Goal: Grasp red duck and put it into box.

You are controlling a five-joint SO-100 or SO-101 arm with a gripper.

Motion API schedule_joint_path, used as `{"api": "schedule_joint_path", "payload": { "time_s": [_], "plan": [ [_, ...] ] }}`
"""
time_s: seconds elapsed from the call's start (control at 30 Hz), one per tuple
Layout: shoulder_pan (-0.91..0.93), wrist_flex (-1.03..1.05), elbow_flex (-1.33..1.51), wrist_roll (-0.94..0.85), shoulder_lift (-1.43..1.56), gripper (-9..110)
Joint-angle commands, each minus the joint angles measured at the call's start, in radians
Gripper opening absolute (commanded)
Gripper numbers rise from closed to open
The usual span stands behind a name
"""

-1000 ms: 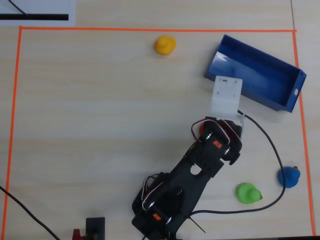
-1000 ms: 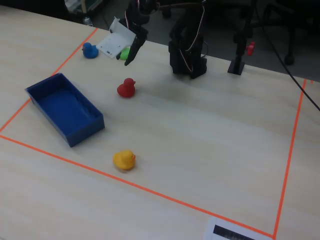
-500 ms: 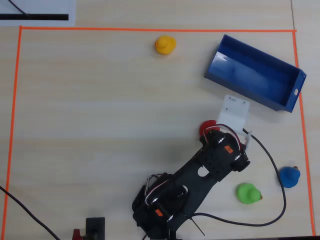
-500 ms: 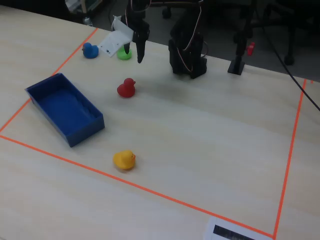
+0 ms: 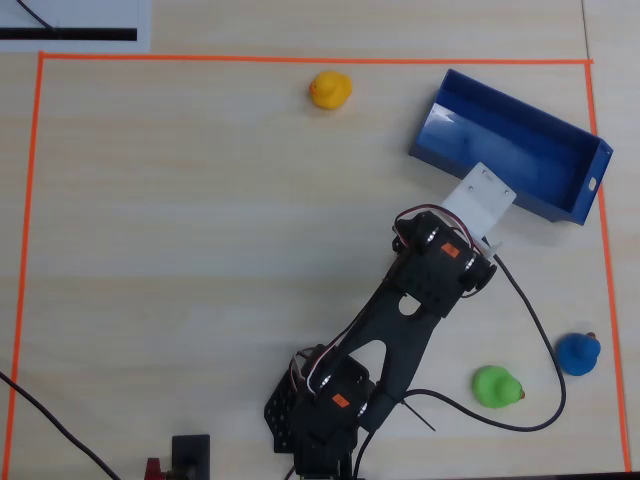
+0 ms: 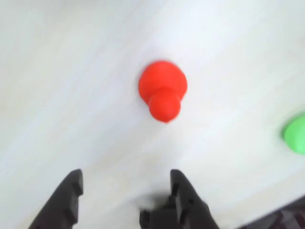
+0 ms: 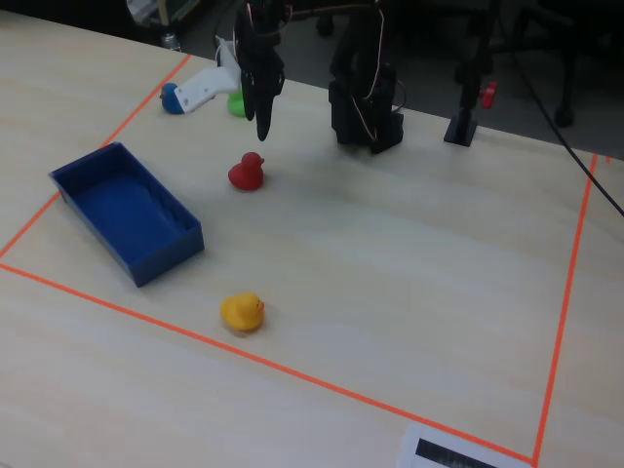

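Observation:
The red duck sits on the light wooden table; in the wrist view the red duck lies ahead of my jaws, slightly right of their middle. My gripper is open, with nothing between its black fingers. In the fixed view the gripper points down, hovering just behind and above the duck without touching it. My arm hides the duck in the overhead view. The blue box stands empty to the duck's left in the fixed view; overhead, the box lies just beyond my wrist.
A yellow duck, a green duck and a blue duck sit apart on the table. Orange tape frames the work area. The arm's base and a small post stand at the far edge.
The arm swung and stretched toward the box, bringing the gripper over the red duck. Overhead, the wrist now covers the duck, which showed partly half a second ago.

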Motion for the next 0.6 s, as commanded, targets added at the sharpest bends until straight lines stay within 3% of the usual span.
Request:
{"api": "schedule_joint_path", "payload": {
  "time_s": [0.0, 0.57],
  "plan": [
    [0.037, -0.089, 0.064, -0.037, -0.002, 26],
    [0.149, -0.431, 0.383, -0.153, -0.021, 32]
  ]
}}
